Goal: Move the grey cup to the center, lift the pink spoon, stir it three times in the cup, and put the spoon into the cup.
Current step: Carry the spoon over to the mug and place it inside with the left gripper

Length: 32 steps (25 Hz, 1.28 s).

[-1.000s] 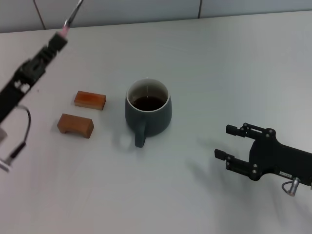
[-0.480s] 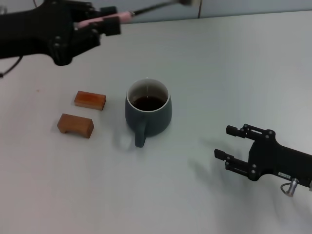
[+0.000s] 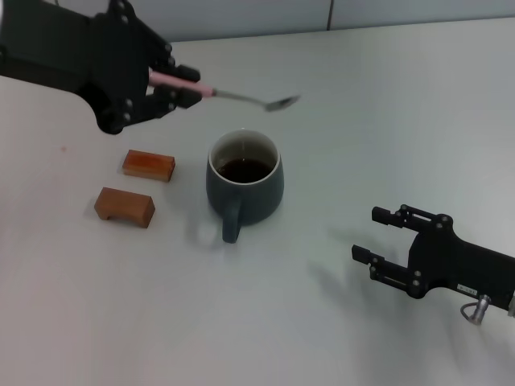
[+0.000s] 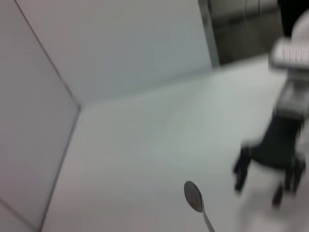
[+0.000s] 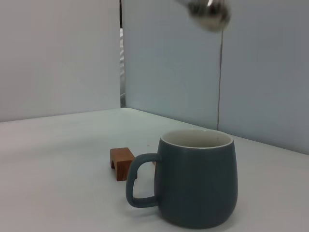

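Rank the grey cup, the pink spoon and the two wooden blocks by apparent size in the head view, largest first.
1. grey cup
2. pink spoon, long but slim, held aloft by the left gripper
3. the two wooden blocks, too alike to rank

The head view looks down from high up. The right wrist view sits low, near the grey cup (image 5: 198, 181), which both show.
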Each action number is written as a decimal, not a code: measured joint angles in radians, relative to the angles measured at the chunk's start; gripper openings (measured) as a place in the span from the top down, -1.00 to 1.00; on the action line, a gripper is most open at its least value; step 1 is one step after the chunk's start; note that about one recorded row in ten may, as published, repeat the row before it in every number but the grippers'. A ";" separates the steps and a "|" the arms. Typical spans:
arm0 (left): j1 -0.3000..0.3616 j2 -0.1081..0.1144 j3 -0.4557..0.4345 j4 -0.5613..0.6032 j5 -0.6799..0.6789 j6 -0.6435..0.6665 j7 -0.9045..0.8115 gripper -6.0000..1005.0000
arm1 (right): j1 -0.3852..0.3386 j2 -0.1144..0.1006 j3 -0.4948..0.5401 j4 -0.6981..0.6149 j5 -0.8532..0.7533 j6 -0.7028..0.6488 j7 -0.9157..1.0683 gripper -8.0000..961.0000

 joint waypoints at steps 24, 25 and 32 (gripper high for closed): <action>-0.057 -0.012 0.523 0.102 0.443 -0.113 -0.153 0.64 | -0.028 0.000 0.003 0.008 0.003 -0.002 0.013 -0.37; -0.058 -0.012 0.535 0.101 0.449 -0.120 -0.156 0.64 | -0.030 0.000 0.003 0.008 0.003 -0.003 0.013 -0.37; -0.062 -0.012 0.594 0.076 0.496 -0.153 -0.166 0.63 | -0.037 0.000 0.003 0.008 0.003 -0.004 0.013 -0.37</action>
